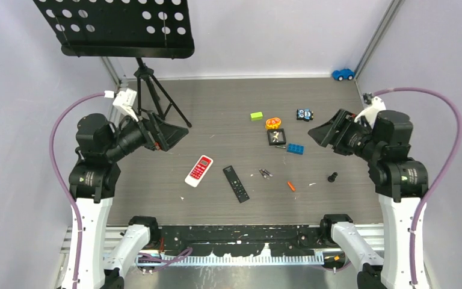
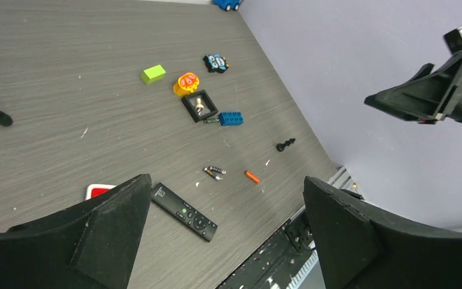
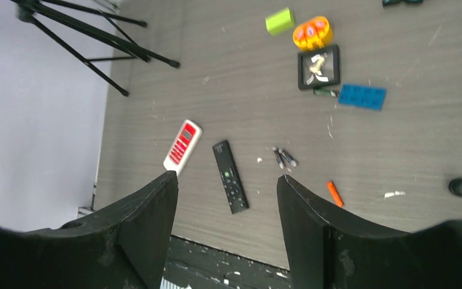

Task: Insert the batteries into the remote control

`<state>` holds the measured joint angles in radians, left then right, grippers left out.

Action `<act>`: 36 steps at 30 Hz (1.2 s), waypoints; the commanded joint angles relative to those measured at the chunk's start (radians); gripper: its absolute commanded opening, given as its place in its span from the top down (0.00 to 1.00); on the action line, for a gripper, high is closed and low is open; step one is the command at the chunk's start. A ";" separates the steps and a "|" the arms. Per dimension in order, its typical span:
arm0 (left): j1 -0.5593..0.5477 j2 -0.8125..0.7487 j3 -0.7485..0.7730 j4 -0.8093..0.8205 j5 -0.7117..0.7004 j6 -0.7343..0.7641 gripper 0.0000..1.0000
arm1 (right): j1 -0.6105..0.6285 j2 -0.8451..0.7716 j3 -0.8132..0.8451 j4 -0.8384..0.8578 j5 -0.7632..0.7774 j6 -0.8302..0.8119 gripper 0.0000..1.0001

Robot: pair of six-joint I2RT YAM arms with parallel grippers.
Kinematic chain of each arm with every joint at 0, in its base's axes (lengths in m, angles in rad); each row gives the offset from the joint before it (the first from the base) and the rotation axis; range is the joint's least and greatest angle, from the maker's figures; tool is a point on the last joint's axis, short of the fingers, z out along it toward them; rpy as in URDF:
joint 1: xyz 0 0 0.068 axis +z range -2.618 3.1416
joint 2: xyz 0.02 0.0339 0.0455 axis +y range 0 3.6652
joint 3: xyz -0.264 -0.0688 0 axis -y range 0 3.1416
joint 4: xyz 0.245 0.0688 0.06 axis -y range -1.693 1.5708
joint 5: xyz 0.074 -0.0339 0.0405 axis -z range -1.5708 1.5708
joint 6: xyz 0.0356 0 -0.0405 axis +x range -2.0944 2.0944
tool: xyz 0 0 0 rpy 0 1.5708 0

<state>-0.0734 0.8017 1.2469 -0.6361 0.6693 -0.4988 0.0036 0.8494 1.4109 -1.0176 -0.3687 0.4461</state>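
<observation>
A black remote [image 1: 236, 183] lies face up at the table's middle front, also in the left wrist view [image 2: 184, 212] and the right wrist view [image 3: 230, 184]. A white and red remote [image 1: 199, 170] lies to its left. A dark grey pair of batteries [image 1: 265, 173] [image 2: 214, 172] [image 3: 283, 157] lies just right of the black remote. An orange battery [image 1: 290, 186] [image 2: 252, 176] [image 3: 334, 193] lies further right. My left gripper [image 1: 171, 133] [image 2: 227, 179] is open and empty, raised at the left. My right gripper [image 1: 323, 132] [image 3: 225, 176] is open and empty, raised at the right.
A stubby black knob [image 1: 332, 177] lies right of the orange battery. A green block [image 1: 256, 115], an orange toy [image 1: 273, 123], a small black frame [image 1: 277, 137] and a blue brick [image 1: 295, 149] lie behind the batteries. A tripod stand [image 1: 150, 90] stands back left, a blue car [image 1: 343, 74] back right.
</observation>
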 commanded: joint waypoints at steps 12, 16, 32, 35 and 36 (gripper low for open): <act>0.003 -0.003 -0.311 0.196 -0.041 -0.097 0.00 | 0.269 -0.063 -0.561 0.388 0.176 0.213 0.25; 0.002 0.014 -0.328 0.179 -0.082 -0.093 0.00 | 0.504 0.054 -0.538 0.392 0.377 0.238 0.25; 0.003 0.043 -0.274 -0.031 -0.401 0.000 0.00 | 0.852 0.600 -0.303 0.433 0.651 0.198 0.25; 0.002 0.038 -0.271 -0.045 -0.444 0.000 0.00 | 0.904 0.689 -0.233 0.383 0.679 0.178 0.25; 0.003 0.036 -0.272 -0.042 -0.448 -0.003 0.00 | 0.922 0.718 -0.212 0.367 0.686 0.173 0.24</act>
<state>-0.0734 0.8486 0.9310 -0.6556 0.3096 -0.5236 0.8639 1.4971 1.1038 -0.6098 0.2409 0.6559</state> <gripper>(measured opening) 0.994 0.751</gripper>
